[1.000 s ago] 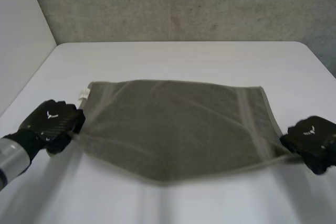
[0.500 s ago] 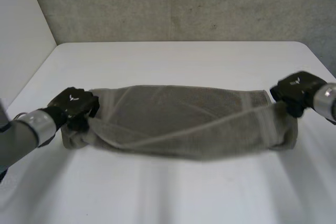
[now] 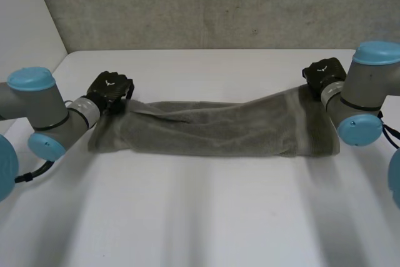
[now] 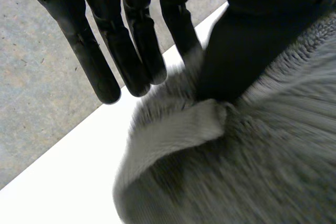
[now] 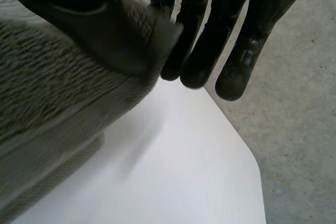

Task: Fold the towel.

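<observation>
While the towel (image 3: pixel 212 130) lies as a long, doubled band across the middle of the white counter (image 3: pixel 206 217), each hand holds one end of it. The left hand (image 3: pixel 110 90) is at the far corner of the left end. In the left wrist view its thumb (image 4: pixel 247 45) presses the hem of the cloth against the straight fingers (image 4: pixel 131 51), so this hand is clamped on the towel. The right hand (image 3: pixel 323 73) is at the far corner of the right end. In the right wrist view its thumb lies on the upper layer and pinches the edge against the fingers in the same way. Between the two hands the upper layer is wrinkled, and its far edge sags a little toward the near side. The near fold is rather straight. A grey wall (image 3: pixel 219 4) stands behind the far edge of the counter.
</observation>
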Robot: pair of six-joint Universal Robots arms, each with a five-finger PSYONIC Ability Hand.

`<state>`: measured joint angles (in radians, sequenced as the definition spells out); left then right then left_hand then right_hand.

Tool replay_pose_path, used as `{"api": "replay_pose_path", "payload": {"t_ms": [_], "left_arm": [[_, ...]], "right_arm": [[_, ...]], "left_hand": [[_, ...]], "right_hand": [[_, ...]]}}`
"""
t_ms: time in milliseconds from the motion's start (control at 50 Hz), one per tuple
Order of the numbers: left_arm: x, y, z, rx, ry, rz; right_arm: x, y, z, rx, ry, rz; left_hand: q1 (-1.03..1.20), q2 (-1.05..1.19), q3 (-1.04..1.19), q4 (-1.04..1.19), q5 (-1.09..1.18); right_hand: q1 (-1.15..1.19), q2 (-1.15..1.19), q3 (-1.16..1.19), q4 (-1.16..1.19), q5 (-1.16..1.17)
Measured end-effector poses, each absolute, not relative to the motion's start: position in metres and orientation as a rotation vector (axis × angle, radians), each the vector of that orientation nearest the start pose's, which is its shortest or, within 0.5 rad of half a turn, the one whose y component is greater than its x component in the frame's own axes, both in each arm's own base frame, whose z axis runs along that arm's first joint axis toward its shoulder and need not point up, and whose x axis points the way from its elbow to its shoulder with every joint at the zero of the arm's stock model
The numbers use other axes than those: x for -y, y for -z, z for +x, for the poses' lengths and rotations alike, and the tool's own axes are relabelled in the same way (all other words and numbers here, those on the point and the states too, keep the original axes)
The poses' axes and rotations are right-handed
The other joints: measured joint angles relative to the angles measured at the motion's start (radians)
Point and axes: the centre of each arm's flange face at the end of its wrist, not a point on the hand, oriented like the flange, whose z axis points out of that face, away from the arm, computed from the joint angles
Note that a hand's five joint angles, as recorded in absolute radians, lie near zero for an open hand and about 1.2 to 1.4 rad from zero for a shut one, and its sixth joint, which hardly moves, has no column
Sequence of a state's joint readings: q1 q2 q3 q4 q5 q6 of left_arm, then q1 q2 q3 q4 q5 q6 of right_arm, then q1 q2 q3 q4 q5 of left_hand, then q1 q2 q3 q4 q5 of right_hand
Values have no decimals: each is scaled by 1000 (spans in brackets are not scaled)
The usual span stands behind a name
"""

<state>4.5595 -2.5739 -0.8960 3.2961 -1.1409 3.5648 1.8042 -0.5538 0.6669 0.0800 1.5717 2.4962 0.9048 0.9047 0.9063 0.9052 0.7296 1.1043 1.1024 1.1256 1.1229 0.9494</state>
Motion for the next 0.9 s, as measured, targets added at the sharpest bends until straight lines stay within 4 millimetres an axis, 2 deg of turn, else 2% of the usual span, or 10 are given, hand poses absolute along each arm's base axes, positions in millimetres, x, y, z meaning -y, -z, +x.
{"api": "replay_pose_path", "payload": {"t_ms": [60, 120, 180, 280, 340, 460, 560, 640, 720, 900], "left_arm": [[446, -111, -241, -2241, 2129, 1137], [448, -106, -240, -2243, 2113, 1113], [449, -105, -238, -2243, 2099, 1082], [449, -112, -233, -2239, 2079, 1025], [444, -126, -231, -2234, 2081, 1005], [417, -170, -222, -2215, 2102, 986], [388, -200, -213, -2198, 2116, 973], [365, -217, -202, -2184, 2120, 944], [351, -221, -190, -2187, 2105, 907], [330, -192, -177, -2322, 1991, 859]], "right_arm": [[453, -152, 243, -2404, 2155, -1117], [456, -152, 243, -2416, 2180, -1101], [456, -155, 242, -2430, 2197, -1085], [453, -170, 236, -2471, 2225, -1025], [445, -186, 230, -2491, 2237, -972], [412, -222, 222, -2451, 2232, -919], [377, -233, 217, -2405, 2176, -961], [351, -229, 206, -2411, 2105, -996], [333, -218, 198, -2430, 2046, -1013], [315, -183, 184, -2480, 1939, -1018]], "left_hand": [[-205, -208, -208, -208, -211], [-559, -550, -549, -549, -540], [-661, -660, -662, -659, -644], [-719, -723, -724, -724, -695], [-727, -730, -733, -732, -700], [-732, -736, -737, -738, -703], [-734, -736, -738, -739, -703], [-734, -736, -738, -739, -703], [-730, -733, -735, -735, -703], [-724, -724, -726, -725, -703]], "right_hand": [[-241, -235, -257, -243, -255], [-604, -592, -599, -591, -633], [-829, -826, -849, -838, -879], [-868, -851, -878, -855, -887], [-870, -851, -878, -855, -887], [-871, -851, -878, -855, -887], [-871, -851, -878, -855, -887], [-871, -851, -878, -855, -887], [-855, -846, -870, -852, -881], [-644, -648, -661, -658, -647]]}}
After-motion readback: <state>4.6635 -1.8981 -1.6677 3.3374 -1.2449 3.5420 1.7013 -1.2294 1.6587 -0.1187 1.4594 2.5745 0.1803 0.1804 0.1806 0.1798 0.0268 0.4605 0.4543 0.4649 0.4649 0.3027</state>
